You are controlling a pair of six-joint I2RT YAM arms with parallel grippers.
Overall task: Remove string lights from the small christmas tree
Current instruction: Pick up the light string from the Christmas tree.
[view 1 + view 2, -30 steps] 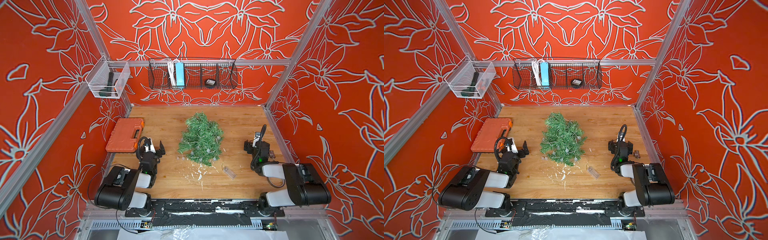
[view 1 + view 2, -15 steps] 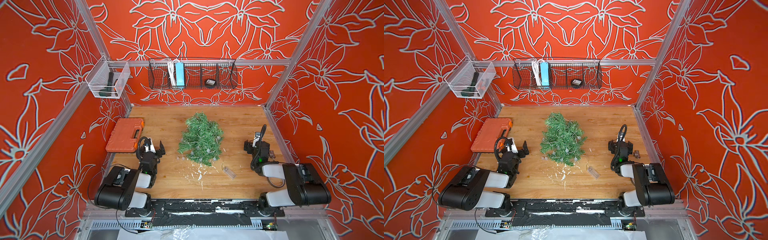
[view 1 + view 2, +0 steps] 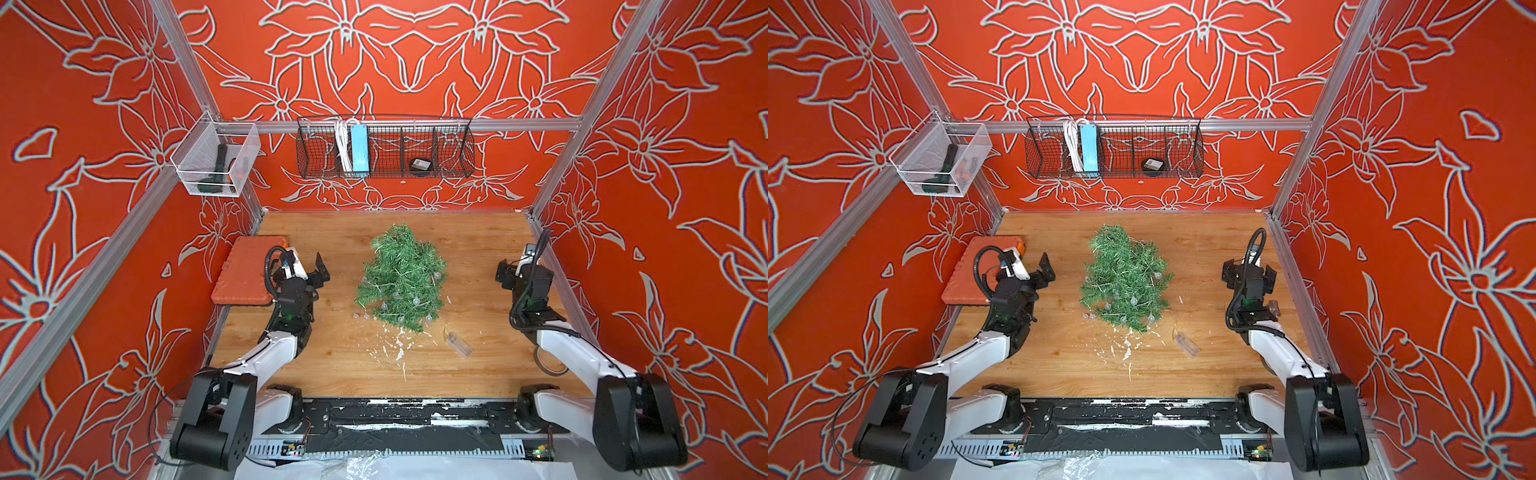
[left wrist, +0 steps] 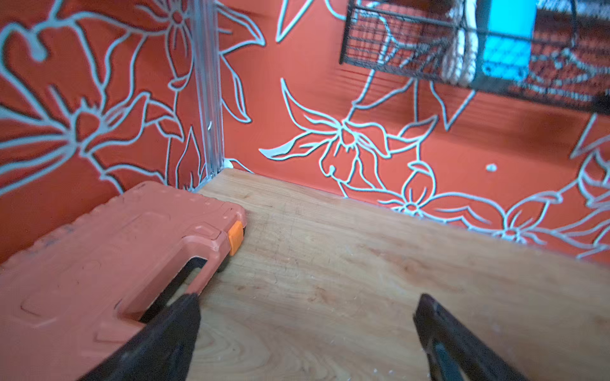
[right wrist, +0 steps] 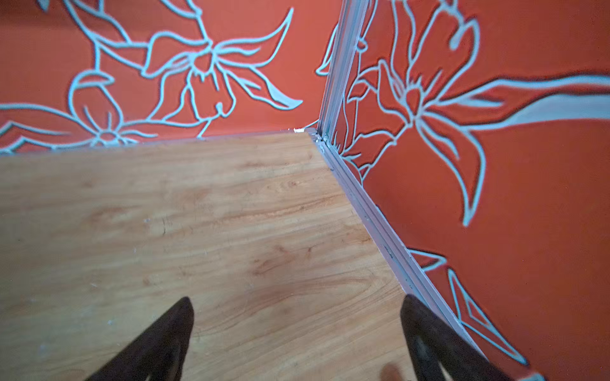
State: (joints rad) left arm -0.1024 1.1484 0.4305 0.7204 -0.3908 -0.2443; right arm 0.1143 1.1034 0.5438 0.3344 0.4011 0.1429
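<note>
L gripper [image 4: 307, 305]: jaws spread wide, nothing between them, bare table [image 4: 330, 264] underneath, orange tool case [image 4: 99, 264] just beside 1 finger. R gripper [image 5: 297, 301]: same, wide & empty, over bare wood near the side wall. Both sit well apart from the work, 1 each side.

Between them the small christmas tree [image 3: 401, 282] lies flat mid-table, tip toward the back wall. The string lights [image 3: 417, 300] are on it: clear bulbs show across the lower branches & a couple lie on the wood just beside its near-left edge. Thin wire trails to the battery box [image 3: 458, 345], which lies apart from the tree on the R side. Nothing's off yet, I'd say; step in hand = 1st reach.

Doing it well, imo: R goes for the battery box or the wire right by it — the only free end, clear of needles. L pins the tree at a bulb-free spot, prob the tip end, else the whole tree drags along. Pull low & outward along the wire's run, short hauls w/ regrasps; a hard yank risks snagging bulbs in the needles. How the wire runs under the tree can't be seen — may need a lift or turn.
</note>
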